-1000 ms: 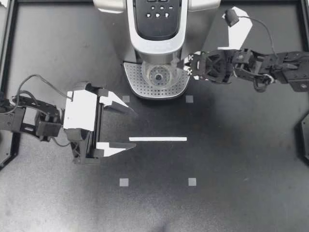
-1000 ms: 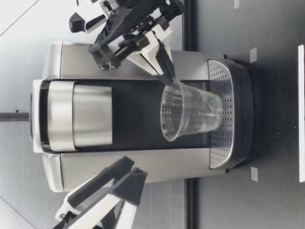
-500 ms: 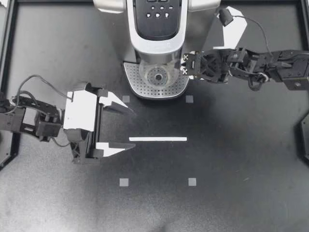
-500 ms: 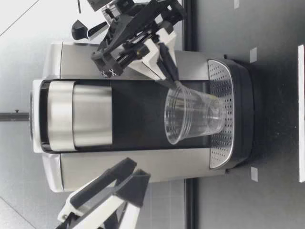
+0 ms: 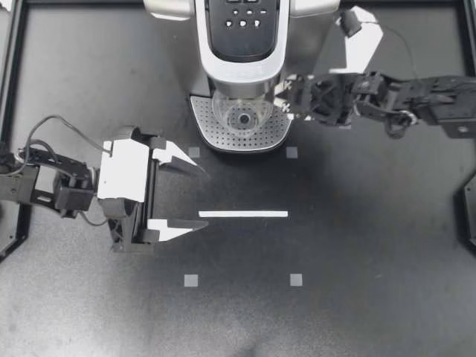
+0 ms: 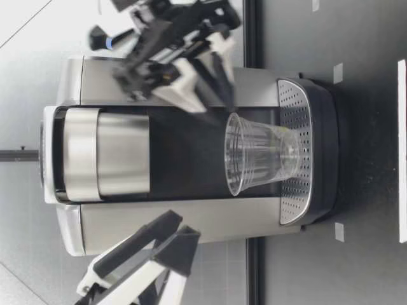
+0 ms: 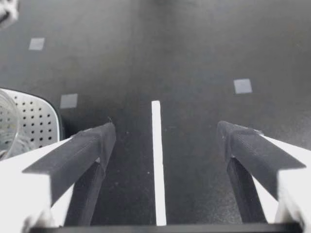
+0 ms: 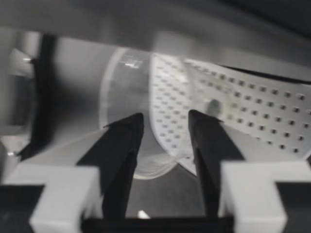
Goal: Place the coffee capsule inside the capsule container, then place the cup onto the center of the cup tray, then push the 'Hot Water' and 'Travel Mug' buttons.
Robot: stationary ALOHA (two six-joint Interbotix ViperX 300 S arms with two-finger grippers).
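Cup step looks done or nearly so: the clear cup stands upright on the perforated cup tray under the spout of the coffee machine, at the far middle of the worktop, roughly centred on the tray as far as the top view lets me judge. My right pincer sits just right of the cup, up by the rim. In the right wrist view its fingers stand a little apart with the rim ahead of them, and I see no squeeze on the cup, so I read it as let go, though the low view is blurred there. My left pincer hangs wide apart over bare worktop at the near left, beside the white tape line, holding nothing. No capsule shows anywhere and the machine head looks closed, so I guess the capsule step is finished but cannot confirm it. Still to do: the two buttons on the far top panel; neither pincer is near them.
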